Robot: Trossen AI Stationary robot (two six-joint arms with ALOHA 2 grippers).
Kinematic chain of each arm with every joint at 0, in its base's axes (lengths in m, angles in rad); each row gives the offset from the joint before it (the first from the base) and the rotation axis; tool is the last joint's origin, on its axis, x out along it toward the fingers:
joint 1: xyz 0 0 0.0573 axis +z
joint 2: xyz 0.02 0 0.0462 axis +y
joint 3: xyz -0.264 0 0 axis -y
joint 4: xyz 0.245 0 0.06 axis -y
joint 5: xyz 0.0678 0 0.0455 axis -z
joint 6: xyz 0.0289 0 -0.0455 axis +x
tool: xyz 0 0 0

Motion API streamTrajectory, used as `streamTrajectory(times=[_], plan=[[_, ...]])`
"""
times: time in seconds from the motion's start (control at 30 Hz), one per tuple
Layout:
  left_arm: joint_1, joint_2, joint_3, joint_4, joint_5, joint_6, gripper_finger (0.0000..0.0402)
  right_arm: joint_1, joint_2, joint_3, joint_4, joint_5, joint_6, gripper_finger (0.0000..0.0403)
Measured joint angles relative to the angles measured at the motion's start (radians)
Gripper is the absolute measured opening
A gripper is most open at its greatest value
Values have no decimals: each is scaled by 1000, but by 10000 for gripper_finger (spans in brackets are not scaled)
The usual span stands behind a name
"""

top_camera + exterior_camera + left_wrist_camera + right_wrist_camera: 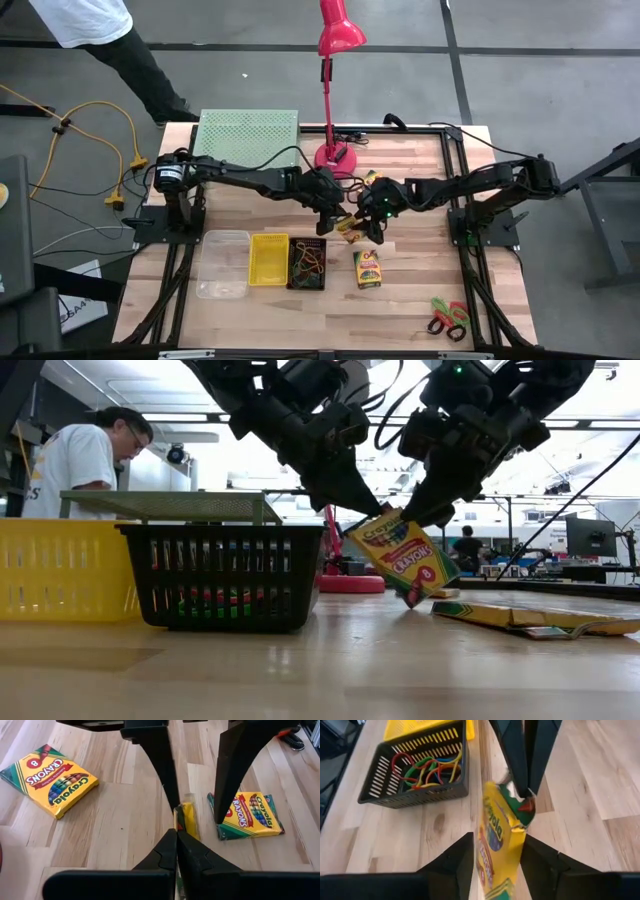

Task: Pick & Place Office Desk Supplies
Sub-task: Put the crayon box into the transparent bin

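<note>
A yellow crayon box [400, 555] hangs tilted between both grippers at mid-table, right of the bins. My left gripper [358, 510] is shut on its upper end. My right gripper [498, 836] is open, with one finger on each side of the box [495, 840]. A second crayon box [367, 268] lies flat nearer the front edge. A third crayon box [50, 780] lies flat farther back. The scissors [448, 318] lie at the front right. Coloured loops [427, 767] fill the black mesh bin [307, 262]. My left gripper pinches the box's opened top flap [522, 805] between its two fingers, slanting down from the table's left. The box hangs tilted below the fingers; whether its lower corner [412, 600] rests on the table I cannot tell. My right gripper: I cannot tell whether its fingers touch the box.
The yellow bin [268, 258] and the clear bin [222, 262] stand left of the mesh bin. The red lamp's base [332, 157] and the green perforated rack [247, 130] stand at the back. A person [85, 460] stands beyond the far left.
</note>
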Motion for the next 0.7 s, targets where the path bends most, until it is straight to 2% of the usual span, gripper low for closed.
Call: streamTrajectory(times=[0.5,0.7], plan=[[0,0,0,12,3,13,1,0,0,0,2,0,-2,35],[0,0,0,12,3,13,1,0,0,0,3,0,-6,20]])
